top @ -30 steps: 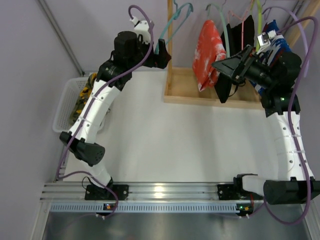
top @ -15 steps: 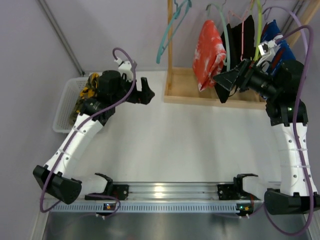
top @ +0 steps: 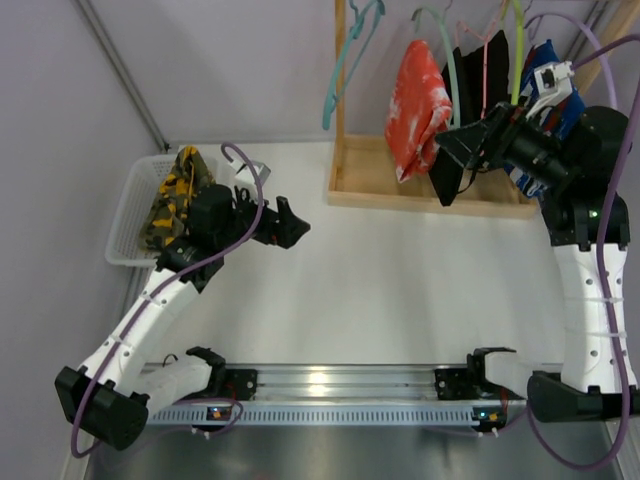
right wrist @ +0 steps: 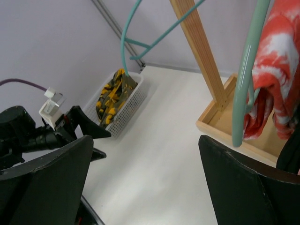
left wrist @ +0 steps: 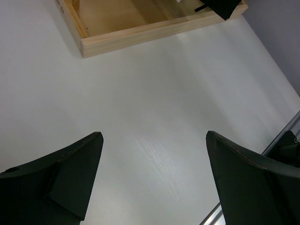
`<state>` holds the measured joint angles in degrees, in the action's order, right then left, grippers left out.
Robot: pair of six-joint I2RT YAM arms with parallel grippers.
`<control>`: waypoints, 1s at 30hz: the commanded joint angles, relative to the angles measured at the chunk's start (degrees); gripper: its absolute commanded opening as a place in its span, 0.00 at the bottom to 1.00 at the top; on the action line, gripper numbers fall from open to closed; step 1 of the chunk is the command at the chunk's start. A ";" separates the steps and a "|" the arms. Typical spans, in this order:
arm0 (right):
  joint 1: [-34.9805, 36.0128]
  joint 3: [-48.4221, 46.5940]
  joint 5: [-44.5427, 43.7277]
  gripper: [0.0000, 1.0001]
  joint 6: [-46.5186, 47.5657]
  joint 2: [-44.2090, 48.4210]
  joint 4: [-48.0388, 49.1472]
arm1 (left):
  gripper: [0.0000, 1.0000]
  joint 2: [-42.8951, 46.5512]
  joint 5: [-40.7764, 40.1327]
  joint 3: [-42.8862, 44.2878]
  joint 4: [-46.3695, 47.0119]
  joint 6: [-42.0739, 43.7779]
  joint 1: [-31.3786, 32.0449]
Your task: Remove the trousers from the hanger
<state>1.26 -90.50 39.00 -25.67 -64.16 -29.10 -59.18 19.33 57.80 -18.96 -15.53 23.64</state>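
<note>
From above, camouflage trousers [top: 172, 195] lie in the basket [top: 125, 215], while red trousers [top: 417, 105] and black trousers [top: 465, 100] hang on the rack [top: 340, 120] beside the wide-open right gripper [top: 447, 150]. Left wrist: the left gripper [left wrist: 154, 136] gapes, empty, over the table [left wrist: 154, 84]. Right wrist: next, probably, close on the red trousers and slide them off the hanger [right wrist: 243, 84]

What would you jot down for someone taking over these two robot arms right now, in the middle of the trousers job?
Left gripper: open, empty, well above the table, beside the basket.
Right gripper: open, empty, raised at the rack, close to the red-orange trousers.
Done: camouflage trousers lie in the basket; one teal hanger hangs bare.
Left: red-orange trousers and black trousers hang on their hangers and need taking off.
</note>
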 commanded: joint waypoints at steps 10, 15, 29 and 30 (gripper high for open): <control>-2.84 -22.69 -6.22 0.87 -1.48 -16.95 7.30 | 0.97 3.10 0.27 -2.96 5.16 0.32 -0.35; -2.84 -28.49 -6.57 0.84 -4.74 -24.41 10.81 | 0.98 3.19 -0.61 -2.69 5.25 0.24 -0.26; -2.84 -26.24 -0.87 0.71 -21.25 -34.10 28.55 | 0.99 2.49 -3.43 -2.08 5.16 2.44 -0.70; -2.75 -25.70 -0.51 0.69 -22.31 -34.10 28.57 | 0.98 2.49 -3.51 -2.17 5.08 2.26 -0.96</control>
<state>-0.95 -116.77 35.00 -41.30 -98.78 -9.52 -57.65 16.56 55.46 -16.71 -12.75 23.46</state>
